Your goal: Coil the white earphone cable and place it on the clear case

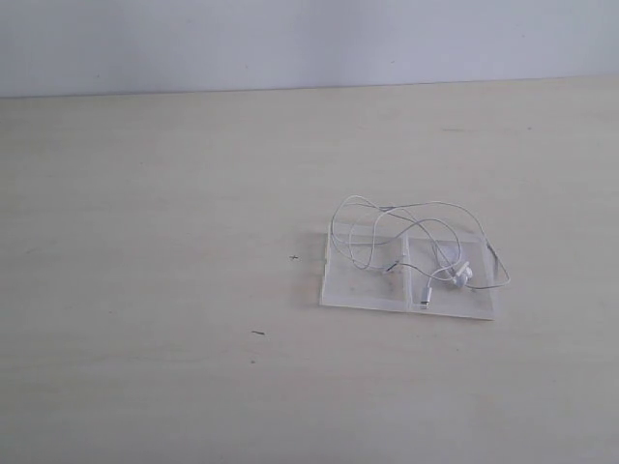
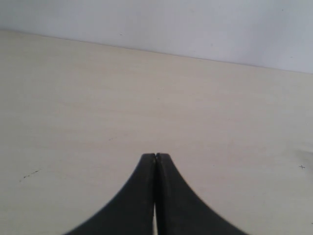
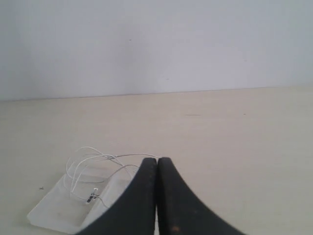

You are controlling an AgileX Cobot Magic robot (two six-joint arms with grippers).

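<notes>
The white earphone cable (image 1: pixel 426 205) lies in loose, overlapping loops on the clear case (image 1: pixel 363 290), right of the table's middle. Its earbuds (image 1: pixel 459 274) rest on the right panel, and some loops hang past the case's far and right edges. Neither arm shows in the exterior view. In the right wrist view my right gripper (image 3: pixel 157 159) is shut with nothing in it. The cable (image 3: pixel 88 148) and case (image 3: pixel 54 213) lie beyond it, partly hidden by one finger. My left gripper (image 2: pixel 156 155) is shut over bare tabletop, with no cable or case in its view.
The pale wooden table (image 1: pixel 145 242) runs back to a white wall (image 1: pixel 290 39). Small dark marks (image 1: pixel 257 333) dot the surface left of the case.
</notes>
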